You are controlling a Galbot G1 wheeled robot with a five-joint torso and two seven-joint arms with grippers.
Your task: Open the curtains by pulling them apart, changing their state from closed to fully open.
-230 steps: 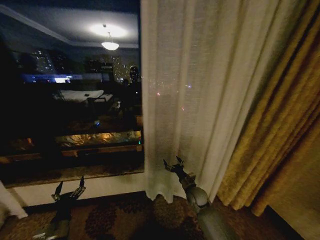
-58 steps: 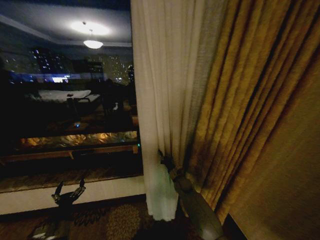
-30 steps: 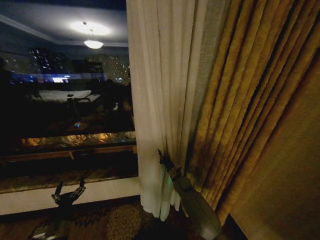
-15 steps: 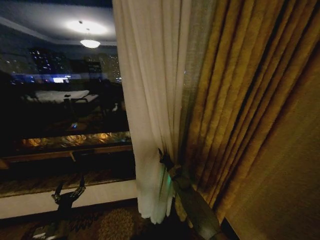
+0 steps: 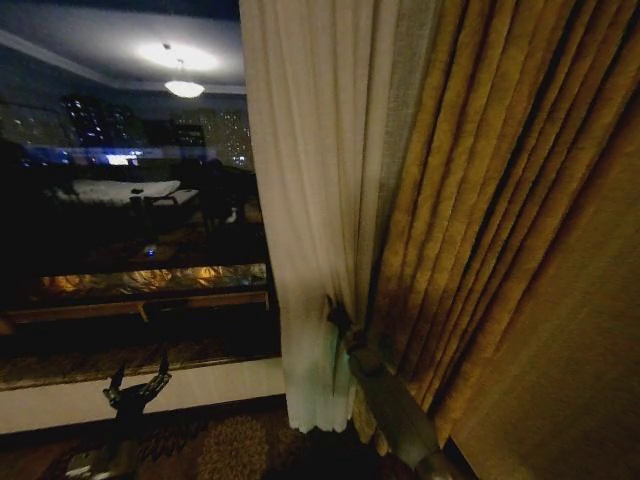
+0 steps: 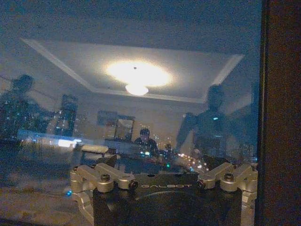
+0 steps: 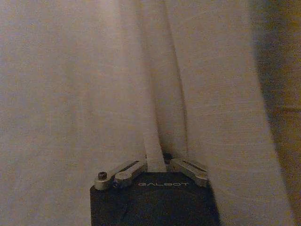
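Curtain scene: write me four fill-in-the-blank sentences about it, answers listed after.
1. The right gripper is shut on a fold of the ______ curtain.
2. That curtain is bunched against the ______ drape.
3. The left gripper hangs low with its fingers ______.
4. The bare window mirrors a lit ceiling ______.

Missing words: white; golden; open; lamp
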